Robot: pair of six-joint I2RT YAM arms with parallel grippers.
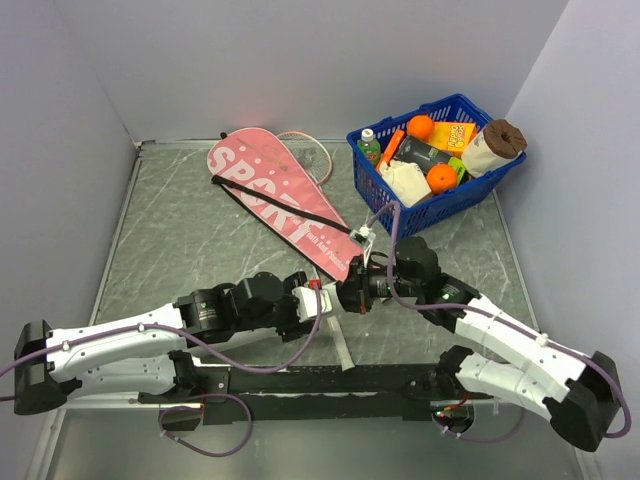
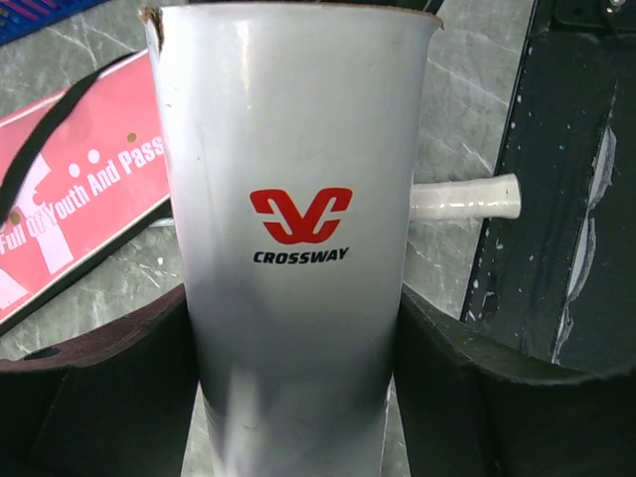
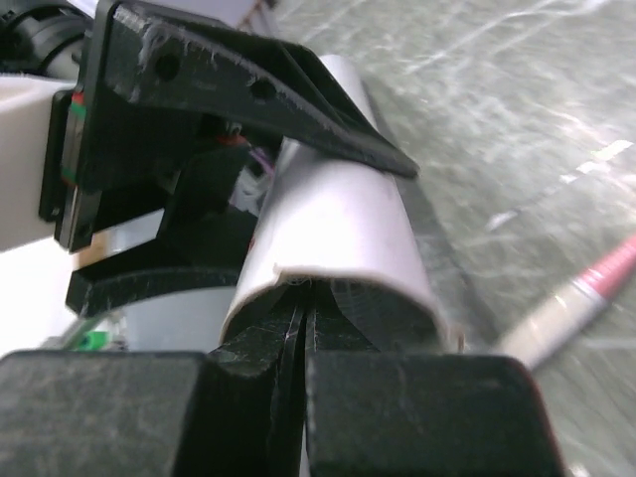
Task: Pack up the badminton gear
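Observation:
My left gripper (image 1: 312, 300) is shut on the long white tube (image 2: 298, 199), lettered "CROSSWAY", and holds it tilted above the table with its open end toward my right gripper (image 1: 350, 295). In the right wrist view the right fingertips (image 3: 288, 328) reach into the tube's mouth (image 3: 338, 268), pressed together. The pink "SPORT" bag (image 1: 275, 195) with its black strap lies flat behind the grippers. A pink racket hoop (image 1: 312, 148) shows behind the bag. A white racket handle (image 2: 467, 197) lies on the table under the tube.
A blue basket (image 1: 470, 190) of groceries stands at the back right, close to the right arm. Grey walls close in the table on three sides. A black rail (image 1: 330, 378) runs along the near edge between the arm bases.

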